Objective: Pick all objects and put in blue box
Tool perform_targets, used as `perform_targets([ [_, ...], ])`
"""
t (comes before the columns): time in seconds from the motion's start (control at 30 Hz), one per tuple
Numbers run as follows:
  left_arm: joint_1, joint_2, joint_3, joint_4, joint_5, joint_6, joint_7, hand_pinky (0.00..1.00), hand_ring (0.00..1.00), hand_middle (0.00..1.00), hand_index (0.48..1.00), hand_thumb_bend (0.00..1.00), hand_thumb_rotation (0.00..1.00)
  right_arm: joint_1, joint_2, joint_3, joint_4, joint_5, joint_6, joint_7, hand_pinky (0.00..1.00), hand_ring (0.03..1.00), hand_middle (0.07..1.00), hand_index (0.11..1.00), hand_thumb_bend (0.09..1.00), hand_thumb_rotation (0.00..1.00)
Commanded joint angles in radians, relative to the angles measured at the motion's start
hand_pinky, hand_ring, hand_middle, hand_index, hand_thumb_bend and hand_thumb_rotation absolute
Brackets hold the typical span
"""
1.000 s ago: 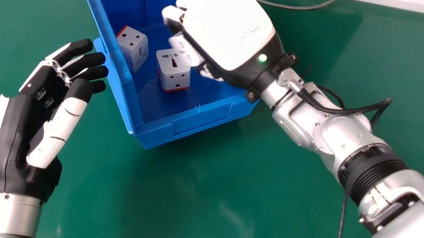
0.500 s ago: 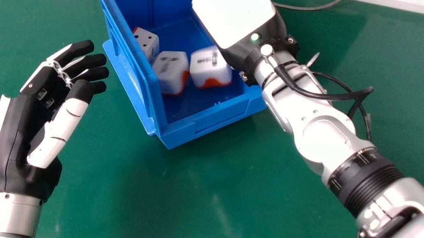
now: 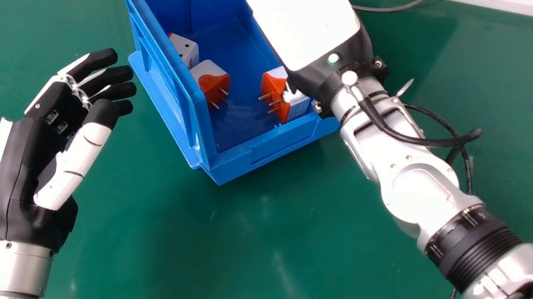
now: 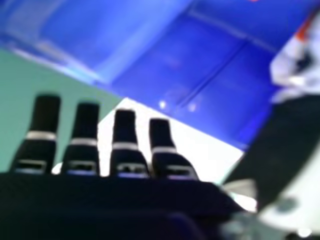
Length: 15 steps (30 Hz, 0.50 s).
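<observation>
My right hand (image 3: 308, 20) is over the right side of the blue box (image 3: 267, 142) in the head view, its back facing up. In the right hand view, that hand (image 4: 125, 132) has straight fingers holding nothing; a white and orange adapter (image 4: 286, 67) lies by its thumb tip. Inside the box are white adapters with orange or red parts: one (image 3: 185, 49) by the left wall, another (image 3: 211, 80) beside it with pins facing right, and one beneath my right wrist, partly hidden. My left hand (image 3: 28, 158) stays open left of the box.
Around the box lies the green table (image 3: 130, 229). A grey cable (image 3: 393, 10) runs behind it near the pale back edge (image 3: 526, 7). A black cable (image 3: 419, 138) loops over my right forearm.
The right hand has let go of an adapter, which dropped into the box, and its fingers have straightened. The box has shifted right, and the adapters inside have turned. The left hand has kept still.
</observation>
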Motion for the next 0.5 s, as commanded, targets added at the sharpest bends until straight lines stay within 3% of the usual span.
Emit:
perform_targets([
  [0.0,0.005,-0.002,-0.001,-0.022,0.004,-0.016,0.001,0.75,0.76,0.77,0.776,0.7,0.54,0.036,-0.024,-0.048,-0.085,0.031,-0.009,-0.053,0.89,0.919,0.928,0.93,0.929,0.48],
  [0.3,0.01,-0.006,-0.011,-0.038,0.004,-0.006,0.006,0.75,0.76,0.77,0.774,0.72,0.54,0.321,-0.086,-0.209,-0.432,0.137,-0.063,-0.172,0.94,0.959,0.963,0.965,0.965,0.52],
  [0.47,0.001,-0.002,-0.011,-0.026,-0.001,-0.005,0.0,0.75,0.76,0.77,0.774,0.71,0.54,0.451,-0.116,-0.267,-0.54,0.181,-0.11,-0.17,0.95,0.967,0.971,0.972,0.972,0.53],
])
